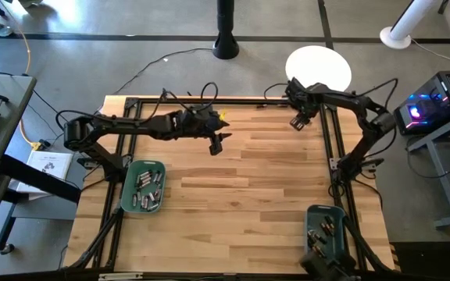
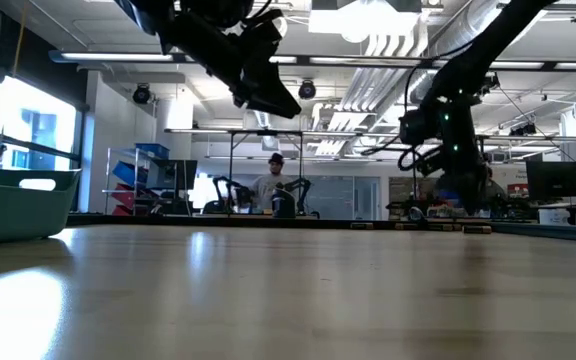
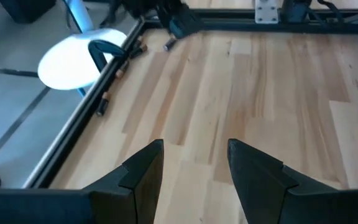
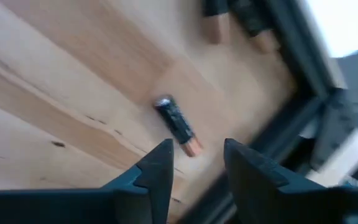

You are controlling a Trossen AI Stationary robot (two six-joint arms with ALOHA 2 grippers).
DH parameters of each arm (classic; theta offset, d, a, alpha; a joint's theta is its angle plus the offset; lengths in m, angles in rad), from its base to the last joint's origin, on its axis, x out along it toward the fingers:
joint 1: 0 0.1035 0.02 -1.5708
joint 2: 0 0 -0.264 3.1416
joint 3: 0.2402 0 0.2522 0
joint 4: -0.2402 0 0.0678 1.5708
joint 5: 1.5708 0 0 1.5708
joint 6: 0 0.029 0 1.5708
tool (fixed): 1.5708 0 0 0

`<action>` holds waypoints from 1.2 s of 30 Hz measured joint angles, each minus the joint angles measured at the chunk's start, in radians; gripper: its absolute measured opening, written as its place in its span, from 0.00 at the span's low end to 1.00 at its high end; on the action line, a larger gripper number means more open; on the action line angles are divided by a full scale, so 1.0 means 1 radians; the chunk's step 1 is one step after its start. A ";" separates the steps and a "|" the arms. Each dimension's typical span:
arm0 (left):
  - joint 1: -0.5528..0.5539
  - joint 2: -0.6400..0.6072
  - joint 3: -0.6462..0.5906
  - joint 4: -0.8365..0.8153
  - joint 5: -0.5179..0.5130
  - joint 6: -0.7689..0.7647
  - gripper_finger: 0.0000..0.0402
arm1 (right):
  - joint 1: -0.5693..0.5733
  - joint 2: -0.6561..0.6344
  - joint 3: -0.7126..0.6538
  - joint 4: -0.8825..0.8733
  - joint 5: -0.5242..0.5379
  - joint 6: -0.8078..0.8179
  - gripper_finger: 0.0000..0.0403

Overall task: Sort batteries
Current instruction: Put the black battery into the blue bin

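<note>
Battery (image 4: 178, 127) loose on table by far rail | right gripper (image 4: 196, 163) above it, jaws apart, empty | left gripper (image 3: 193, 163) parted, waiting mid-table | next: descend, pinch.

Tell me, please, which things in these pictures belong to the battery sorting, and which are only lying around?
Belong to the job:
- loose battery on the wood, ahead of the right claw
- batteries along the black frame
- left teal bin, with batteries inside
- right teal bin
- left claw, open over bare wood

Just lying about:
- white round base
- cables
- computer
</note>
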 joint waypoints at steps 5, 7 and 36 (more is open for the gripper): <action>-0.012 0.000 0.000 -0.014 0.000 -0.046 0.42 | 0.029 -0.106 0.019 -0.012 0.072 0.036 0.30; -0.019 0.000 0.000 -0.013 -0.001 -0.053 0.42 | 0.037 -0.142 0.020 -0.009 0.132 0.089 0.30; -0.379 -0.013 0.000 -0.028 -0.370 -0.176 0.42 | 0.419 -0.095 -0.439 0.479 0.500 1.303 0.00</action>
